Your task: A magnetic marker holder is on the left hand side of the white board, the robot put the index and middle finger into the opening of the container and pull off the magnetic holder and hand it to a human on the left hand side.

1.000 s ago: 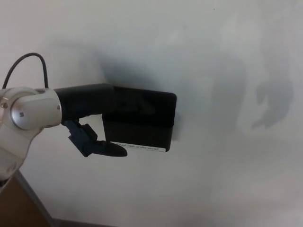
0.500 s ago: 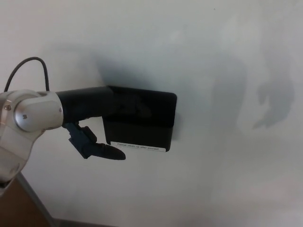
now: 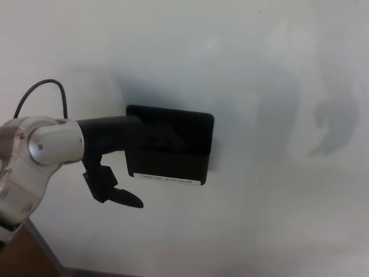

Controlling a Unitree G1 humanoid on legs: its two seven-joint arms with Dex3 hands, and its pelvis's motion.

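The black magnetic marker holder [image 3: 173, 153] sticks flat to the whiteboard [image 3: 259, 69], with a white label strip along its lower edge. My left hand [image 3: 112, 158] comes in from the left at the holder's height. Its two thick fingers [image 3: 115, 133] reach across the holder's left edge into its dark opening, where their tips are hidden. The thumb [image 3: 124, 197] hangs below and to the left of the holder, apart from it. The holder looks still attached to the board. My right hand is out of sight.
My silver left wrist and forearm [image 3: 34, 156] fill the lower left, with a black cable [image 3: 40, 86] looping above. The board's grey frame edge [image 3: 43, 251] runs along the bottom left corner. Faint shadows [image 3: 328, 127] lie on the board at the right.
My left wrist has shifted right and slightly down, pushing the fingers further over the holder's left edge. The thumb has dropped down and away from the holder's lower edge. The holder has stayed put.
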